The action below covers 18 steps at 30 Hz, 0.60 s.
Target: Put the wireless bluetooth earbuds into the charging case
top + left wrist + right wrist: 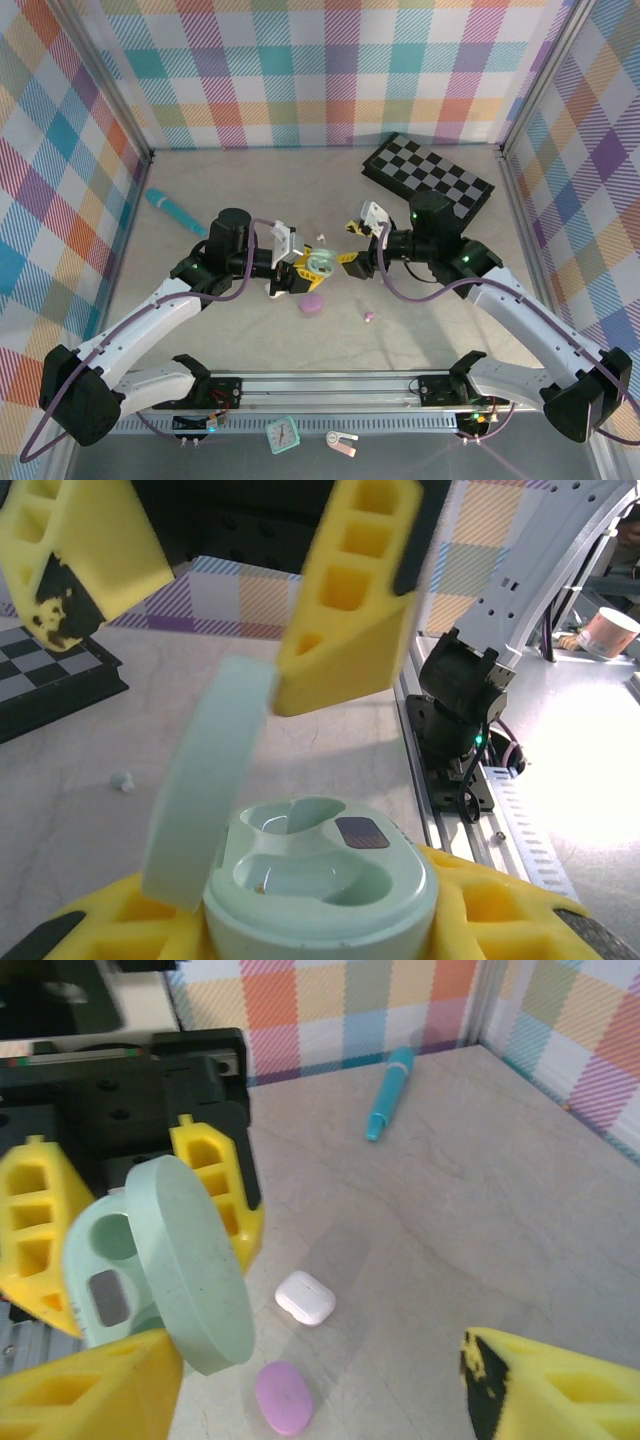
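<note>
My left gripper is shut on the mint green charging case, holding it high above the table. The case's lid stands open and both wells are empty. My right gripper hovers just right of the case and is open, with nothing between its yellow fingers. One of its fingers sits close above the lid's top edge. A tiny pale earbud lies on the table beyond the case. A lilac earbud rests on the table in front of the right gripper.
A shut white case and a shut lilac case lie on the table under the grippers. A teal pen lies at the back left, a chessboard at the back right. The metal rail runs along the near edge.
</note>
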Each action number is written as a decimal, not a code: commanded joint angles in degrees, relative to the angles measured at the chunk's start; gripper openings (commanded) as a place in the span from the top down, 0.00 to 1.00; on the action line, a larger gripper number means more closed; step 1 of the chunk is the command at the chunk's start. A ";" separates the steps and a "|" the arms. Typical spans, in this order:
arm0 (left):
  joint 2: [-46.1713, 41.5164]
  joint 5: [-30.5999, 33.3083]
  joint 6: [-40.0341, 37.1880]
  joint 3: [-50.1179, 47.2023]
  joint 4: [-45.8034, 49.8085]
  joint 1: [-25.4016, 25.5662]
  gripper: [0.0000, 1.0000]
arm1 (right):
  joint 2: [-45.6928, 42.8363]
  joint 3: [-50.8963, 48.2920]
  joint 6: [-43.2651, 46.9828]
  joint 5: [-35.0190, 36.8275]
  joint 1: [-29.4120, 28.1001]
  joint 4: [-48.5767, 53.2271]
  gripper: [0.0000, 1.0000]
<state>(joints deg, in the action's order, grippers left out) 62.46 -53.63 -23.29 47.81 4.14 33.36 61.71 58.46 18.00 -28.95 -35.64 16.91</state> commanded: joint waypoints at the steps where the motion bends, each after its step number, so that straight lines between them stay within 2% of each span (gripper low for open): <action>1: -1.13 -2.38 1.90 -0.86 -2.83 0.56 0.67 | -1.80 -0.93 0.11 -5.65 0.31 -2.66 0.24; 7: -0.67 -1.98 5.79 -0.89 -5.90 0.52 0.67 | -2.17 -1.44 0.11 -4.95 0.31 -3.38 0.24; 12: -0.25 -1.94 10.54 -1.71 -12.30 0.73 0.68 | -0.08 -0.93 -0.15 -3.92 0.22 -3.45 0.28; 18: 0.65 -1.44 11.33 -1.54 -12.98 1.00 0.68 | -0.33 -1.98 -1.14 -3.81 0.13 -7.45 0.32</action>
<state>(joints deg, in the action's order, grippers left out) 62.87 -53.74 -13.26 46.63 -5.21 33.58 61.80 57.47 17.17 -31.81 -35.57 13.30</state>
